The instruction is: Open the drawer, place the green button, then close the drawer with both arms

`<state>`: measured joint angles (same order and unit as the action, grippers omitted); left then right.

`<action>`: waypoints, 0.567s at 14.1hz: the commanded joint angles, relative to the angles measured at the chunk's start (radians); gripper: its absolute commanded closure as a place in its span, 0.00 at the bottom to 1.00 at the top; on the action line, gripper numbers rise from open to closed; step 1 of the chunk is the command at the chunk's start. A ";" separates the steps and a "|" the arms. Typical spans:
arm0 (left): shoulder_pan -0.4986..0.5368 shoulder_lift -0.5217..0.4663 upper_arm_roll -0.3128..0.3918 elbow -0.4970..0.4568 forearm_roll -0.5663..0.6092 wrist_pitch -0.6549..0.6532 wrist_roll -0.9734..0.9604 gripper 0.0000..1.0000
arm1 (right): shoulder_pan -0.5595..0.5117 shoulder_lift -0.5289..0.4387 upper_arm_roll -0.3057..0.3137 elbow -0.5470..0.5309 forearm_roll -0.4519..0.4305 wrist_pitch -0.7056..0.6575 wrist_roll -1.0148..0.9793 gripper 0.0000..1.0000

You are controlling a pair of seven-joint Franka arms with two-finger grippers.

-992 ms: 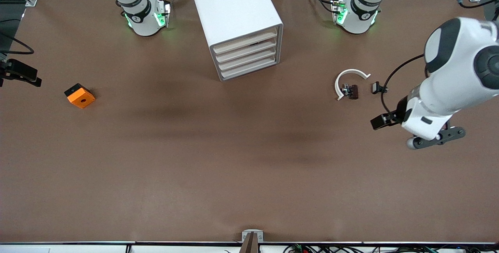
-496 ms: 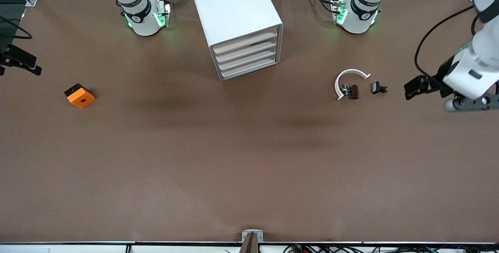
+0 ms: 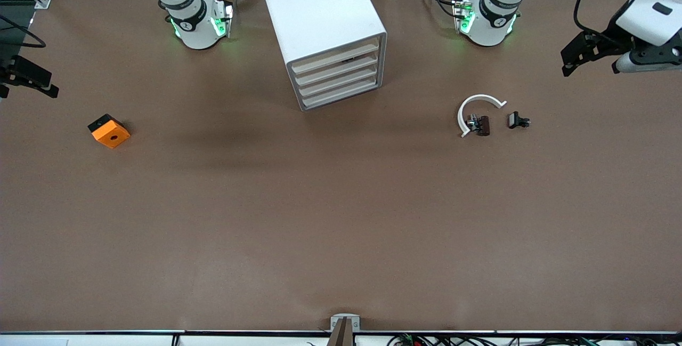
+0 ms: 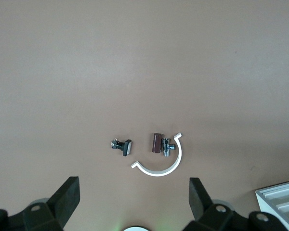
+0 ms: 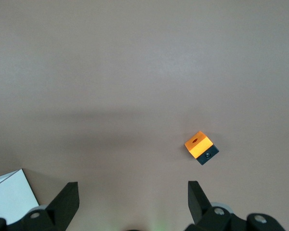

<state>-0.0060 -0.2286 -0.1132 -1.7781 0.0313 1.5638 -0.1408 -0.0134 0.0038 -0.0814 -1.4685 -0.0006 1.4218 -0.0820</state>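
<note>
**Both pincers high, wide open, empty; all four drawers shut**

Left pincer (image 4: 133, 199): fingers spread wide, nothing held, up over the left arm's end of the table (image 3: 341, 218). Below it lie a small black clip (image 3: 518, 120), a white curved strip (image 3: 476, 109) and a dark brown part (image 3: 482, 125) touching the strip.

Right pincer (image 5: 131, 198): fingers wide, empty, over the right arm's end, above the orange block (image 3: 109, 131).

White cabinet (image 3: 319, 21) between the bases; drawer (image 3: 335, 56) closed. A small dark part, possibly the button, shows at its gap; cannot confirm.
</note>
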 commanded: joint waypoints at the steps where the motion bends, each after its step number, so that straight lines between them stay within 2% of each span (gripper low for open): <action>1: -0.008 -0.021 0.017 -0.020 -0.016 0.002 0.012 0.00 | -0.013 -0.042 -0.004 -0.026 0.021 0.000 0.008 0.00; 6: 0.008 0.034 0.023 0.043 -0.044 -0.002 0.024 0.00 | 0.000 -0.068 -0.006 -0.047 0.021 0.011 0.018 0.00; 8: 0.012 0.052 0.024 0.057 -0.044 -0.019 0.024 0.00 | 0.000 -0.106 -0.006 -0.102 0.021 0.052 0.018 0.00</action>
<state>0.0012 -0.2110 -0.0967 -1.7649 0.0045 1.5667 -0.1380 -0.0132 -0.0406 -0.0892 -1.4883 0.0060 1.4307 -0.0811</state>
